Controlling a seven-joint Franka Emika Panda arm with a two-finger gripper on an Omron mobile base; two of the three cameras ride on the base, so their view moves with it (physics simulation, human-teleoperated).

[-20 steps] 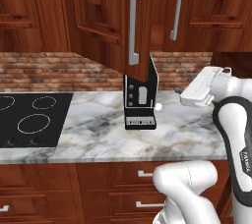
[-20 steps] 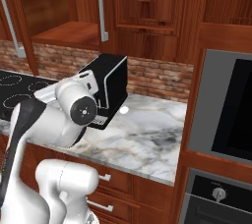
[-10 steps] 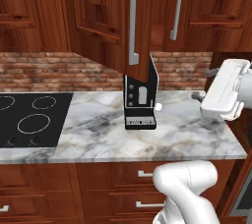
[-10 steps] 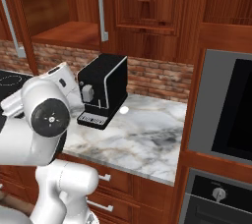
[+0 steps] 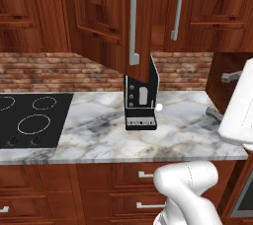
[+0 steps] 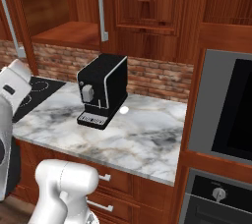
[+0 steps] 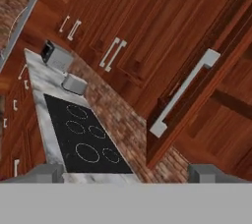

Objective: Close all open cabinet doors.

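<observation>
Open door (image 5: 111,19) swung out over the counter (image 5: 99,130), handle (image 5: 135,25) upright near its free edge, above the coffee machine (image 5: 141,100). In the hand view, same door (image 7: 206,100) up and right of the gripper (image 7: 125,173), handle (image 7: 184,90) slanting across. Fingers (image 7: 47,173) spread wide, holding nothing, well short of the panel. Probably a push on the front face next. Marble top, hob (image 5: 29,120) left, oven (image 6: 229,115) right, brick wall behind.

Reddish cabinet door (image 5: 111,21) ajar, swung outward
</observation>
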